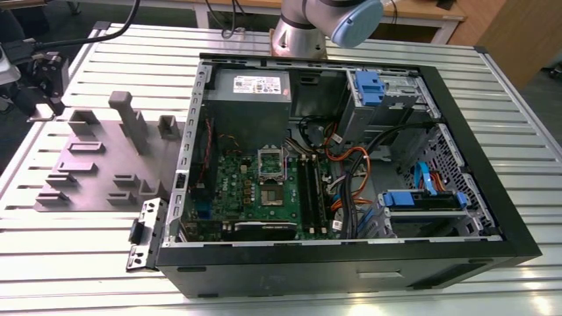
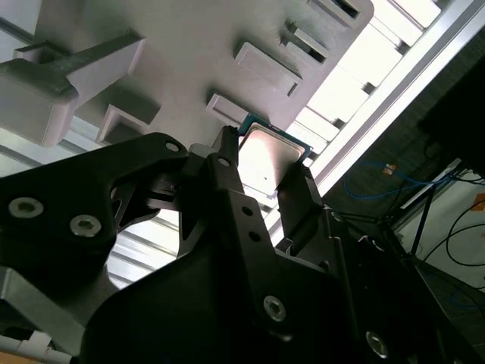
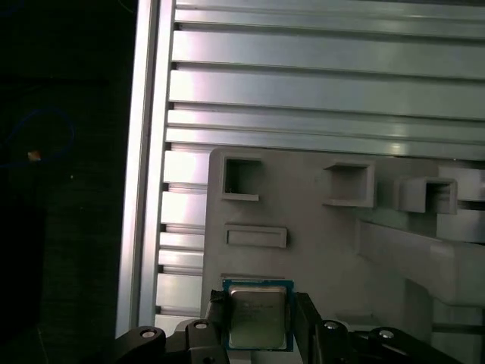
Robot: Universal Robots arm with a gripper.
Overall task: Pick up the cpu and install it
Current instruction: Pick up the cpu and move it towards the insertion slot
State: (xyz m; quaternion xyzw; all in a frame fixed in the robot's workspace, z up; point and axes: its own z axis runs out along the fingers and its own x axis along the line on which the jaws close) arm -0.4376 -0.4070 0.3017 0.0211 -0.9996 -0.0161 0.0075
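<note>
Pincer [image 3: 258, 307] of black metal pinches the thin, square, silver-grey cpu [image 3: 258, 322] centrally, with the rectangular silver socket frame [image 1: 270, 159] toward four o'clock in the exterior view.

Silver-grey cpu [image 3: 258, 318], seemingly teal-edged; black pincer [image 2: 265, 155].

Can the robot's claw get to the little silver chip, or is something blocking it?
Looks like yes. In the first wrist view the cpu sits right between the fingers of the claw, which seem to press its two sides. Nothing on the grey holder plate gets between them.
</note>
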